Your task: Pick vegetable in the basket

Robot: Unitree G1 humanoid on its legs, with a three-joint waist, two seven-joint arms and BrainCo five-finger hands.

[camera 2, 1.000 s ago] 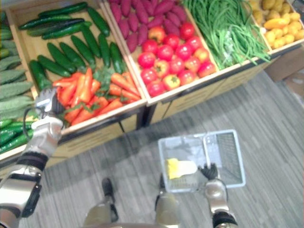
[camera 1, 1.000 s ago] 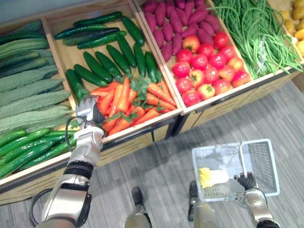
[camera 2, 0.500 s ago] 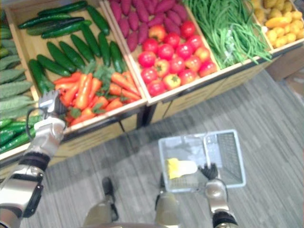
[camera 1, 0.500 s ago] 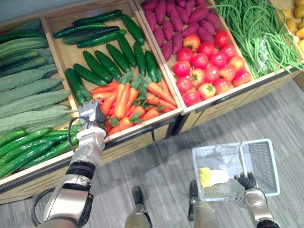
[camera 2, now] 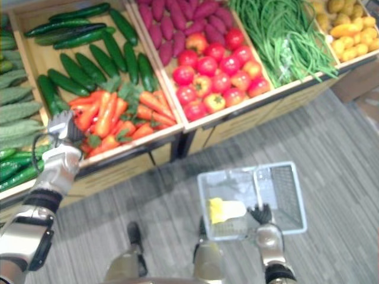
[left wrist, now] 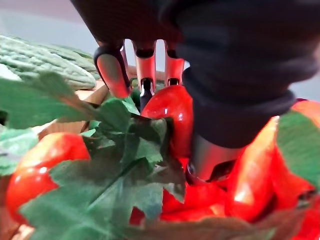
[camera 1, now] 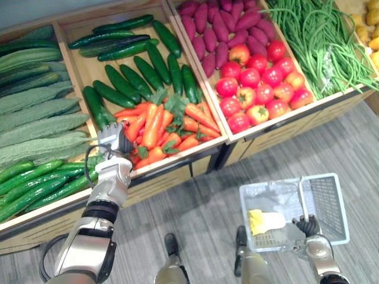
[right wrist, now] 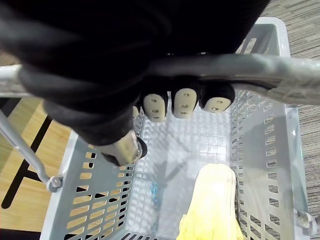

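grasp step: the left hand brackets a carrot at the pile's near left, fingers closed on it. next: lift, carry right to the basket, whose handle the right hand grips.

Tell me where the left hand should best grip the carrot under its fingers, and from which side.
Probably the carrot on its bare orange body, pinched across from above by the left hand: neighbours hem it in the pile, and the leaves beside it are too soft to hold.
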